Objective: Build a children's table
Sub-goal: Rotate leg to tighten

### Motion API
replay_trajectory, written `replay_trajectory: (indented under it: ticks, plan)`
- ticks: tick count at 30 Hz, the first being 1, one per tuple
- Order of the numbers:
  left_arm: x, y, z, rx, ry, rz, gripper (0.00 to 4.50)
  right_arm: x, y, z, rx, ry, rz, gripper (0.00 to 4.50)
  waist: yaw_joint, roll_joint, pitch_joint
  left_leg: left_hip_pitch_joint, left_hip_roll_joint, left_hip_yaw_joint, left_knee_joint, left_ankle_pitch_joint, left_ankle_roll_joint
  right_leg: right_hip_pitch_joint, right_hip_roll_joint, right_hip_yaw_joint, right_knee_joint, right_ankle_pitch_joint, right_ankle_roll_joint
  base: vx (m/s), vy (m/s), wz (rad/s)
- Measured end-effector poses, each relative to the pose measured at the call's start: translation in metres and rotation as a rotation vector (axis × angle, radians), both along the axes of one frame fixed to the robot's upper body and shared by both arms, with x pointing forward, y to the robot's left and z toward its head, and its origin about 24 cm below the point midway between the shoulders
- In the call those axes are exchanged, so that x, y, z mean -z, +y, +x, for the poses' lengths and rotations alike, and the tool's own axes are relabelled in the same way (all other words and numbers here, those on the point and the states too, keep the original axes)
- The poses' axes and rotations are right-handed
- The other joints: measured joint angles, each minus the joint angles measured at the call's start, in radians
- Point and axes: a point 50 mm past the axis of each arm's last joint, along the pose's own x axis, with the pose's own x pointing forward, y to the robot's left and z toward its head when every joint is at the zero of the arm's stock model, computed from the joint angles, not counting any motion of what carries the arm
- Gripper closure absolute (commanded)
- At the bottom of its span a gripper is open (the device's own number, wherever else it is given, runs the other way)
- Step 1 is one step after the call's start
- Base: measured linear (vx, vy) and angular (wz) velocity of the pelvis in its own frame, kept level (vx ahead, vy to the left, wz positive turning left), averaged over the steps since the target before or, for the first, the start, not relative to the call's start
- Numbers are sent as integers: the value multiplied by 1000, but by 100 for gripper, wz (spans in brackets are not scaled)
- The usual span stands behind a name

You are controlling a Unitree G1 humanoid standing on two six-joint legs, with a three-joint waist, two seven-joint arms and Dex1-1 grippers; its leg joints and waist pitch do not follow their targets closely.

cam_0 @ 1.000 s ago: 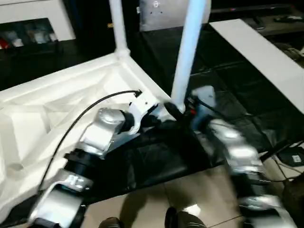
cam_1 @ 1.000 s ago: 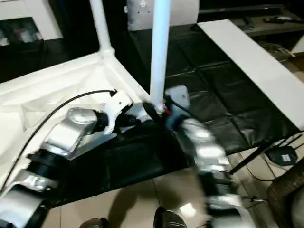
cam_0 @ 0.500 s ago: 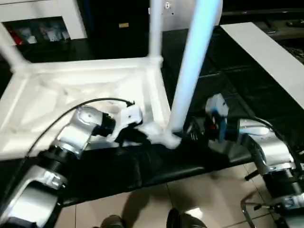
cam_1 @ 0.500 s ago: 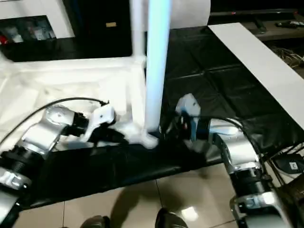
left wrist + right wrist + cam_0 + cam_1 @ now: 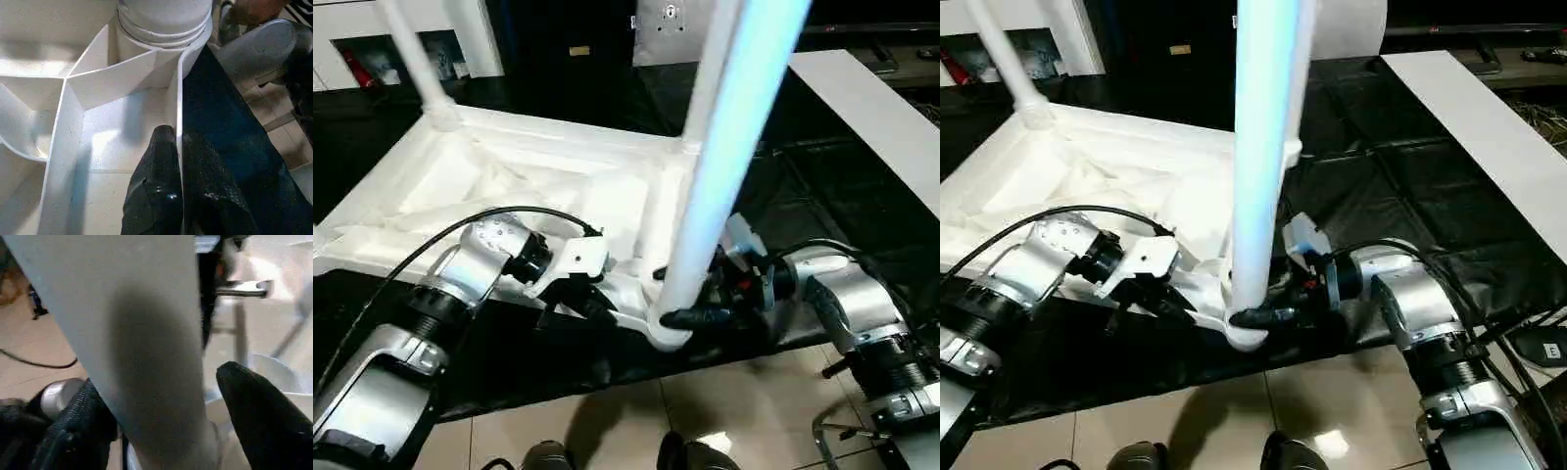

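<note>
Since 1 second ago the right gripper (image 5: 1255, 317) has closed in around the near leg (image 5: 1263, 147), its 2 fingers hugging the base where it stands in the corner socket. Beside it, the left gripper (image 5: 179, 147) pinches the rim of the upturned table top (image 5: 509, 186) on the black mat (image 5: 1381, 186).

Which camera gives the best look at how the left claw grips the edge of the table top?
The left wrist view: the left claw pinches the table top's rim wall between its fingers. Both eye views show that claw from above, small at the rim, its grip unclear.
</note>
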Motion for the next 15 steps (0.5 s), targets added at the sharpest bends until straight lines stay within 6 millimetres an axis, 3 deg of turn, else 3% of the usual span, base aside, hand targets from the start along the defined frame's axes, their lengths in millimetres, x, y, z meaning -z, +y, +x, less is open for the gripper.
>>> replay_trajectory:
  ticks: [8,15]
  plan:
    - [-2,-1,3,5,6,-3,450,0,1,-1,-16,34,5,217,-4,-1,0,0,0,0,1,0,0,0,0,0,1,0,0,0,0,0]
    - [-4,9,6,-121,59,-49,450,-2,8,1,119,52,75,231,-14,0,0,2,1,0,1,1,-2,0,2,0,2,1,-1,0,0,0]
